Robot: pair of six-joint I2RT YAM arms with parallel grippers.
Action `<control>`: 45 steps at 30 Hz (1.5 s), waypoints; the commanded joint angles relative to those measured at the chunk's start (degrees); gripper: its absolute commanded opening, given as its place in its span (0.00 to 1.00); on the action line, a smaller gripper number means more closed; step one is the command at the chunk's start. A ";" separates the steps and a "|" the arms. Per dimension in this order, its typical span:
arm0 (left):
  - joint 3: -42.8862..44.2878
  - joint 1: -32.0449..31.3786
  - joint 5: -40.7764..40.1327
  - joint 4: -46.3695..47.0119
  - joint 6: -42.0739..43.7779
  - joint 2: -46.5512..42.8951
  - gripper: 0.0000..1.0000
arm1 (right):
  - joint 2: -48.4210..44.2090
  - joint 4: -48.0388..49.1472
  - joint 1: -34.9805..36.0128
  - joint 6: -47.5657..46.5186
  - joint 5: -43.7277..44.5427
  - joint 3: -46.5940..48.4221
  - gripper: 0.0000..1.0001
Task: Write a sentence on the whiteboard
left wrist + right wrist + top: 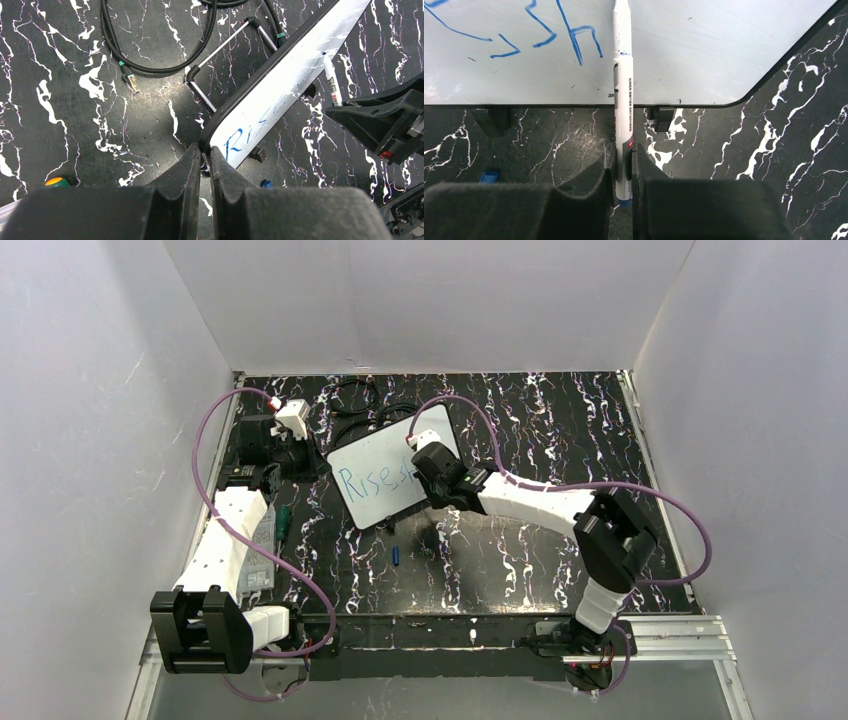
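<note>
The whiteboard (372, 478) lies tilted at mid table on small black feet. Blue lettering (372, 481) on it reads "Rise sh"; the "sh" (558, 34) shows in the right wrist view, "Rise" (260, 125) in the left wrist view. My left gripper (205, 156) is shut on the board's dark left corner edge (220, 127), at its left side in the top view (308, 458). My right gripper (624, 162) is shut on a white marker (623, 95) with a blue end. The marker points over the board just right of the "h"; its tip is cut off by the frame. The right gripper (428, 468) covers the board's right part.
A blue marker cap (397, 556) lies on the black marbled table (560, 430) in front of the board, also in the right wrist view (489, 176). Black cables (165, 55) and a metal stand (220, 52) lie behind the board. A green object (283, 525) lies by the left arm. White walls enclose the table.
</note>
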 commanded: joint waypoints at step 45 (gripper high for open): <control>0.02 0.18 0.48 0.17 0.55 -2.04 0.00 | 0.57 -0.75 -1.33 2.58 -3.51 -6.32 0.01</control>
